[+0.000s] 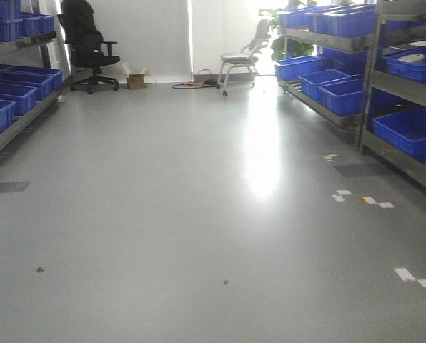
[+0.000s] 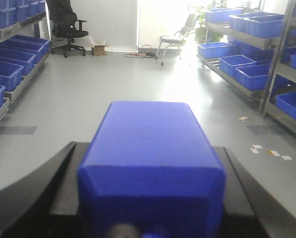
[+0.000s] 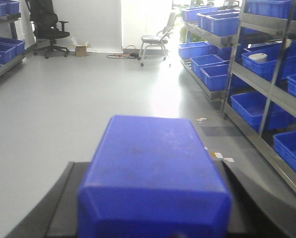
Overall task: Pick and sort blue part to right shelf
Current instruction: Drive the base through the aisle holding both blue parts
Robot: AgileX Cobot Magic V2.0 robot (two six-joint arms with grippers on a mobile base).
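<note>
The right shelf (image 1: 371, 71) lines the frame's right edge, blue bins (image 1: 406, 130) on its tiers. Each wrist view's lower centre shows a blue block (image 2: 150, 173) between black flanks of the left gripper (image 2: 149, 146) and the right gripper (image 3: 150, 163); I cannot tell the finger opening. The glossy grey floor (image 1: 199, 214) lies open, with tape marks (image 1: 363, 199) at right. A black office chair (image 1: 88, 43) and a white chair (image 1: 241, 61) stand at the far wall, and another bin rack (image 1: 20, 118) is at left.

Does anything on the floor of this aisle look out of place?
Only small things. Torn white tape scraps lie scattered on the floor beside the right shelf, and a loose cable trails near the pale chair. Nothing looks spilled.
</note>
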